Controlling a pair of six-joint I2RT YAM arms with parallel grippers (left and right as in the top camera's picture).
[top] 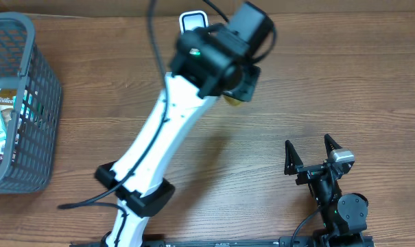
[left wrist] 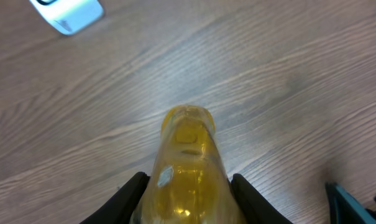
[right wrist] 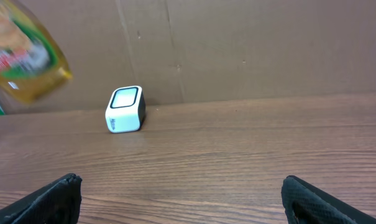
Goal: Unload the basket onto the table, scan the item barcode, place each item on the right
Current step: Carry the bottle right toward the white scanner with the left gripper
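The yellow bottle (left wrist: 188,149) is clamped by the left gripper (left wrist: 189,193), whose jaws are drawn partway in against the bottle's sides. The bottle is held in the air above the wooden table (top: 344,82), tilted, with its base pointed down at the wood. The white scanner (right wrist: 124,109) is seen close by, at the back edge. The right gripper (top: 307,142) is spread wide, with nothing between its fingers. A grey basket (top: 36,68) is parked far left.
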